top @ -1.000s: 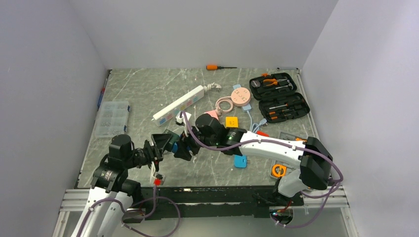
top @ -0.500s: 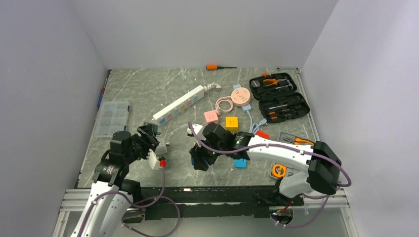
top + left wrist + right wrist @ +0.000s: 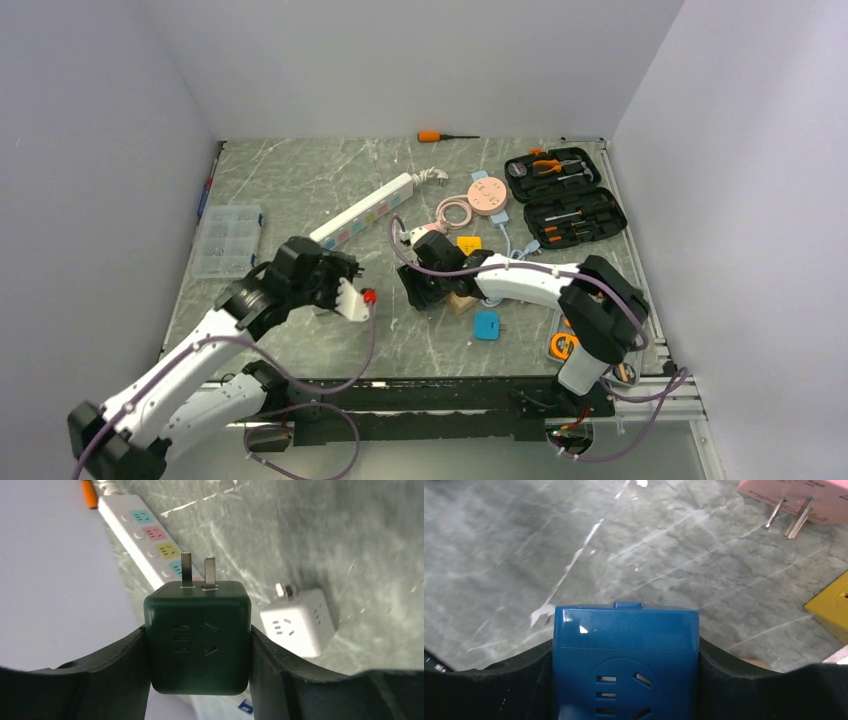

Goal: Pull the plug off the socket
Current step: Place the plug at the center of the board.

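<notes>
The left gripper (image 3: pixel 197 645) pinches a dark green cube plug (image 3: pixel 196 615) from both sides. The plug has rounded edges and an outlet face toward the wrist camera. Its two flat metal prongs stand free in the air and point toward the power strip (image 3: pixel 150 535). The plug is apart from the strip, near its closer end, and sits in no outlet. The strip is long, narrow and white, with pastel blue, pink and yellow outlets in one row. A white cube adapter (image 3: pixel 300 622) lies on the table (image 3: pixel 325 530) near the strip. The right gripper (image 3: pixel 625 680), farther from the strip, clamps a blue cube adapter (image 3: pixel 624 630).
</notes>
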Robot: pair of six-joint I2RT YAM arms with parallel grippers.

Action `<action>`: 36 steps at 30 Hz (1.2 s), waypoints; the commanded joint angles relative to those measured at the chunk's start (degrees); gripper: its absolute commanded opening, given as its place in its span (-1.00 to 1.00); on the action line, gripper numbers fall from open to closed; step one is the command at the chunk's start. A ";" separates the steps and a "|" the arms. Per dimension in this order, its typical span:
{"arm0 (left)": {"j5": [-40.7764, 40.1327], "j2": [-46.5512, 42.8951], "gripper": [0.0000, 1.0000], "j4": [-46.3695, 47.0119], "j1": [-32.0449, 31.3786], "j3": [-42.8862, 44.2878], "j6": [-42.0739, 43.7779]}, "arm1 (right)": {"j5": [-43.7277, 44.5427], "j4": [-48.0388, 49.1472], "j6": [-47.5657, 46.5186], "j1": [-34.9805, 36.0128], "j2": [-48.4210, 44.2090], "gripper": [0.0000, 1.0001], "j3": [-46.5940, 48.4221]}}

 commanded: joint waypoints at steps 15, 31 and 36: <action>-3.37 24.52 -1.00 6.54 -7.71 5.80 -22.38 | -2.27 9.37 5.26 -10.40 10.83 0.57 7.89; 1.03 41.62 -1.00 6.32 -7.74 16.58 -34.54 | 1.48 4.95 8.01 -14.19 -10.62 1.00 2.62; 2.22 44.93 -1.00 7.61 -7.69 17.75 -38.62 | 4.23 2.16 8.70 -17.05 -17.08 0.99 -1.19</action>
